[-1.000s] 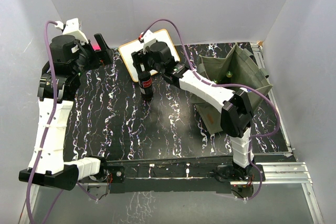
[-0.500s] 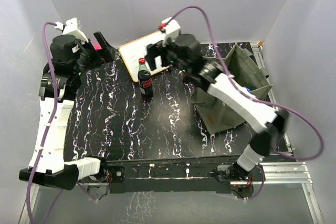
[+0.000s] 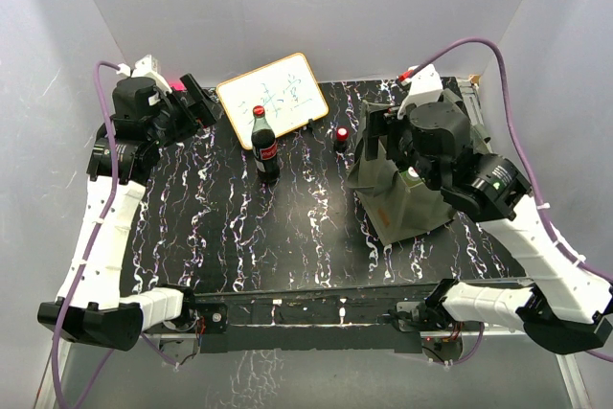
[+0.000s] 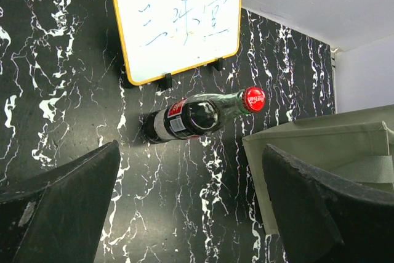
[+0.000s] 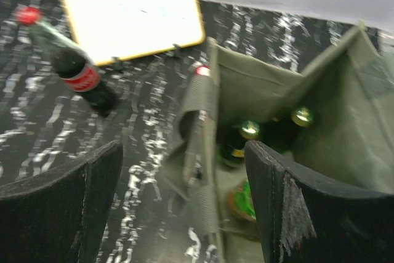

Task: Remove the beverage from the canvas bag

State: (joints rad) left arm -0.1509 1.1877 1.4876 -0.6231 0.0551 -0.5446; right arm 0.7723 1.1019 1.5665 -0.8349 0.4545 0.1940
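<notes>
The olive-green canvas bag (image 3: 407, 200) stands open at the right of the table. In the right wrist view the canvas bag (image 5: 277, 90) holds green bottles with gold caps (image 5: 249, 129) and a green-labelled can (image 5: 244, 201). My right gripper (image 3: 381, 141) hovers open and empty over the bag's left rim (image 5: 184, 214). A cola bottle (image 3: 264, 147) with a red cap stands on the table in front of the whiteboard; it also shows in the left wrist view (image 4: 191, 115) and the right wrist view (image 5: 77, 72). My left gripper (image 3: 201, 101) is open and empty at the far left (image 4: 191, 214).
A yellow-framed whiteboard (image 3: 271, 93) leans at the back centre. A small red-topped object (image 3: 341, 134) stands between the cola bottle and the bag. A pink-and-black item (image 3: 177, 89) sits by the left gripper. Grey walls enclose the black marbled table (image 3: 287, 227).
</notes>
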